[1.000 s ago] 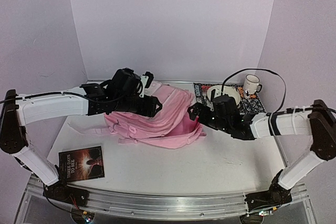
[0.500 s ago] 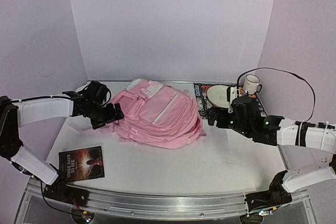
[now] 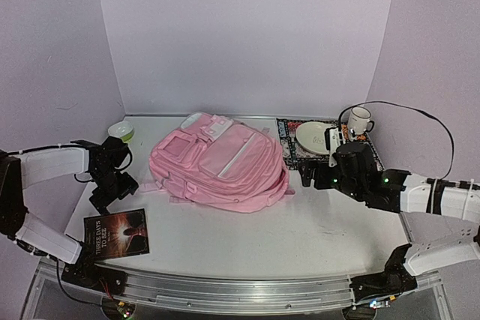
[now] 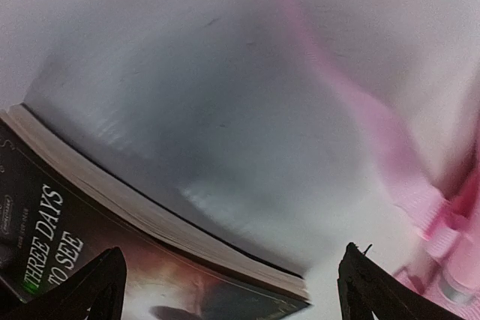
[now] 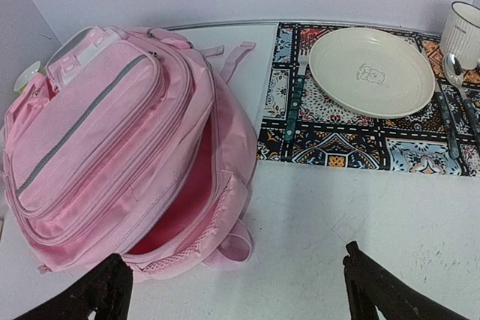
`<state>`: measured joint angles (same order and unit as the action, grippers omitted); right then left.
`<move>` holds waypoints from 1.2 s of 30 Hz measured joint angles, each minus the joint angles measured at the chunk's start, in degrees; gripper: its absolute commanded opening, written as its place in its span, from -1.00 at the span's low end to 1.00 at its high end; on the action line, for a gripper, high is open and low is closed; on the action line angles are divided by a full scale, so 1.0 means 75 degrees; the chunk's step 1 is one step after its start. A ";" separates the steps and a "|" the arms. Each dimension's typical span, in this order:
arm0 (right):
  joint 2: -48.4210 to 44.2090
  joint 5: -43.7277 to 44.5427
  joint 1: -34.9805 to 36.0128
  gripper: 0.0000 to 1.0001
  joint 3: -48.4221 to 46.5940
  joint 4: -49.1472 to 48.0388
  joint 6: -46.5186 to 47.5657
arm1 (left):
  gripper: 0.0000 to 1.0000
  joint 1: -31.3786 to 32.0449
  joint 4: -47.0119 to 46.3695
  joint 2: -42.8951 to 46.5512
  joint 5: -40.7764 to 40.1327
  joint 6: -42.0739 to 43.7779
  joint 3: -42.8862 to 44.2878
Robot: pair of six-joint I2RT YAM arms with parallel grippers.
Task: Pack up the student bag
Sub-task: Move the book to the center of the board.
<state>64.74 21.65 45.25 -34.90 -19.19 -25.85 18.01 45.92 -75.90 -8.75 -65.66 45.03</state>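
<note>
Soft pink fabric student bag (image 5: 112, 148) gaping unzipped, glossy rectangular paperback (image 4: 52, 245), left gripper (image 4: 232, 290) and right gripper (image 5: 240, 290) fingers apart

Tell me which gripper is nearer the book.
Left. The left gripper hangs just past the far edge of the book; the right gripper is on the other side of the student bag.

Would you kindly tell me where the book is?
Top view: the book lies flat at the near-left corner of the table, beside the left end effector, left of the student bag.
</note>
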 measured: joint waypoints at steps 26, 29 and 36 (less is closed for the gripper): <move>0.0270 -0.2229 0.0000 0.97 -0.0217 -0.0098 0.0484 | 0.91 0.4011 0.0159 -0.2911 0.0722 -0.0876 0.1467; 0.0431 -0.2774 0.0006 0.97 -0.0463 0.0038 0.0472 | 0.96 0.4567 -0.0198 -0.3249 0.1056 -0.0786 0.2075; 0.1181 -0.4037 0.0269 0.97 -0.0803 0.0183 0.0247 | 0.99 0.4741 -0.1105 -0.2842 0.1182 -0.0631 0.1901</move>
<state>73.60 -8.63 47.27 -40.92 -17.82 -24.00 53.57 37.62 -97.21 0.12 -70.39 59.28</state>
